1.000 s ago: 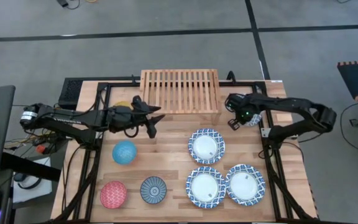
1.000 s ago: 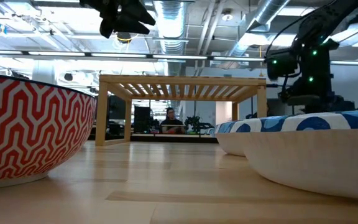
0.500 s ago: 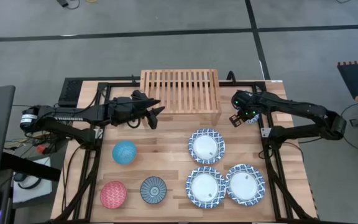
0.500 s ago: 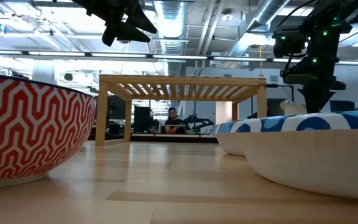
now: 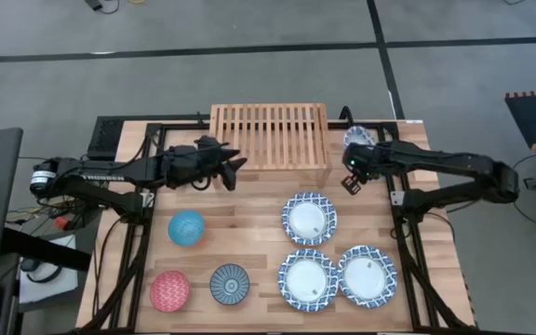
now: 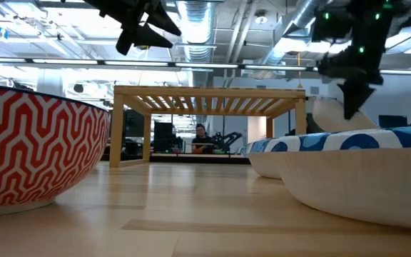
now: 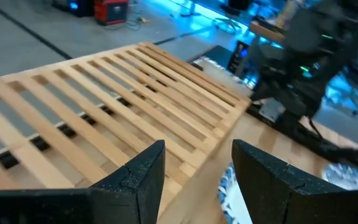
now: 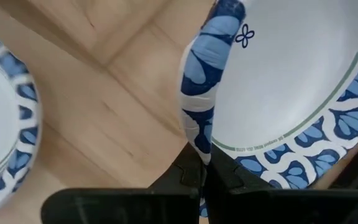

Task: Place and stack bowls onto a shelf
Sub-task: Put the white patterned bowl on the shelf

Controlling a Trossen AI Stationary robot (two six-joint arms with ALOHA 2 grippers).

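white bowl (image 8: 278,81) now lifted in right pincer (image 8: 205,165).

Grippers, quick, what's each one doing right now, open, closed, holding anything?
Left gripper: open, empty, beside the slatted light-wood shelf.
Right gripper: closed on the rim of a shallow white bowl with blue patterned rim.

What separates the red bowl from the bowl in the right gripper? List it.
The red bowl has a red-and-white zigzag; the held bowl is white with a blue rim. The red bowl is small and deep; the held bowl wide and shallow. The red bowl stands upright on the table; the held bowl is tilted, rim clamped by the right gripper. Both are round, neither on the shelf.
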